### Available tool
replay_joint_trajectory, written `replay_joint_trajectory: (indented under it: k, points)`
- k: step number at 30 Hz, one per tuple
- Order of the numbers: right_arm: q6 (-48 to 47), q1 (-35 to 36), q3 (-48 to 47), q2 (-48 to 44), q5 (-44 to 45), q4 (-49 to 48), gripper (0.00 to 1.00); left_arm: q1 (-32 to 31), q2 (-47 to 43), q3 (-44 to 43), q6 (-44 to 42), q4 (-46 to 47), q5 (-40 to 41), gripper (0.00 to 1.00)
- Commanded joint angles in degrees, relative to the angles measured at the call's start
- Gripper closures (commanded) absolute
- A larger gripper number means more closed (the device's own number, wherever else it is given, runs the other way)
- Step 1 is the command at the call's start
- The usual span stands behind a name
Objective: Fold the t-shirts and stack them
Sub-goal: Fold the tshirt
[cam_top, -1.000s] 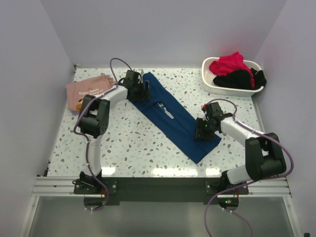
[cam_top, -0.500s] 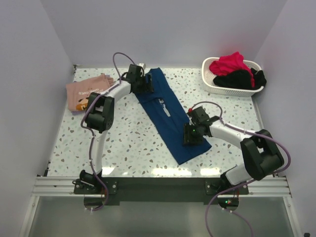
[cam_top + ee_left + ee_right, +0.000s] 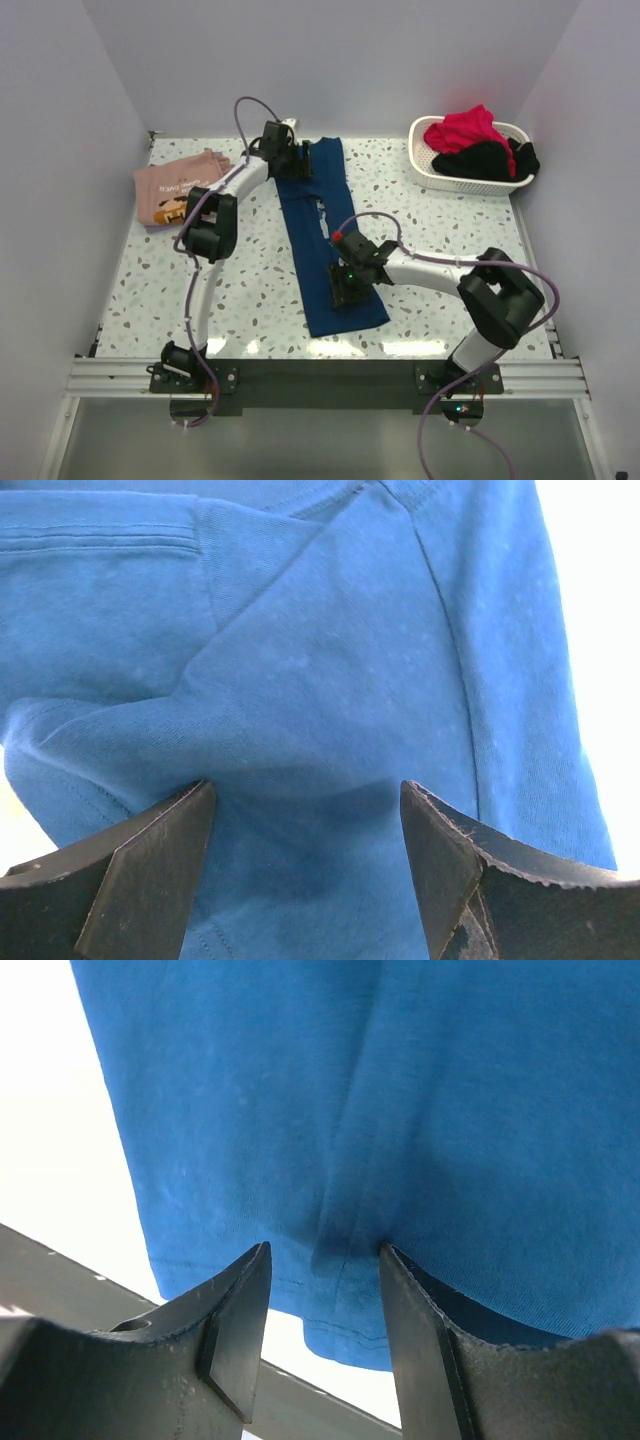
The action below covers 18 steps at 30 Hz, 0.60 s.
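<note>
The dark blue t-shirt (image 3: pixel 318 235) lies folded into a long narrow strip running from the table's back down to its front edge, with a bit of pale print showing at mid-length. My left gripper (image 3: pixel 292 160) rests on its far end, jaws wide apart with the cloth (image 3: pixel 320 680) flat between them (image 3: pixel 305 815). My right gripper (image 3: pixel 346 286) rests on the near end, jaws apart astride a crease in the cloth (image 3: pixel 420 1110), close to the hem (image 3: pixel 325 1260). The salmon-pink t-shirt (image 3: pixel 175 187) lies folded at the back left.
A white basket (image 3: pixel 428 168) at the back right holds a red cloth (image 3: pixel 460 128) and a black cloth (image 3: pixel 487 160). The metal front rail (image 3: pixel 320 375) runs just below the shirt's near end. White walls close in the table on three sides.
The blue shirt has swung from a diagonal towards the right to nearly straight front-to-back. My right gripper moved left with its near end. My left gripper shifted slightly back at the far end.
</note>
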<state>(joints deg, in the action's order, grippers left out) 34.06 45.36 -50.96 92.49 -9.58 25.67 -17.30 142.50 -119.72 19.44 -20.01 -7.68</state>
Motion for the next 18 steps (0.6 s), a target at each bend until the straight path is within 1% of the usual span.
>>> replay_joint_trajectory:
  k: [1, 5, 9, 10, 13, 14, 15, 16, 17, 18]
  points:
    - [2.6, 4.5, -3.6, 3.8, 0.4, 1.8, 0.49, 1.5, 3.7, -3.1, -3.4, -2.8, 0.2, 0.20]
    - [2.9, 8.9, -8.3, 7.3, 0.8, 2.7, 0.48, 1.5, 3.7, -5.0, -4.1, -2.2, -0.6, 0.19]
    - [2.9, 9.6, -10.9, 6.9, 2.7, 3.1, 0.48, 1.5, 1.1, -6.8, -4.4, -0.8, -1.1, 0.17]
    - [2.7, 9.6, -11.5, 6.4, 3.6, 3.5, 0.47, 1.5, 0.3, -7.2, -4.7, -0.6, -0.8, 0.15]
    - [1.4, 9.7, -15.0, 2.7, 8.2, 8.0, 0.46, 1.5, -5.2, -7.3, -4.8, 0.3, 0.6, 0.11]
    - [0.8, 9.7, -15.6, 1.6, 9.3, 9.0, 0.45, 1.5, -9.4, -6.6, -4.7, 0.8, 1.0, 0.10]
    - [0.4, 9.7, -16.1, -0.4, 9.4, 10.1, 0.44, 1.5, -12.0, -3.4, -4.6, 2.1, 1.1, 0.09]
    - [0.1, 9.7, -16.6, -1.4, 11.8, 12.3, 0.43, 1.4, -14.8, -0.7, -4.2, 3.1, 1.4, 0.09]
    - [0.0, 9.7, -16.6, -2.3, 12.7, 13.3, 0.41, 1.3, -21.2, 2.8, -3.9, 4.5, 1.5, 0.09]
    - [0.0, 9.6, -16.5, -3.2, 14.1, 14.2, 0.40, 1.2, -24.7, 11.1, -3.4, 7.8, 1.6, 0.08]
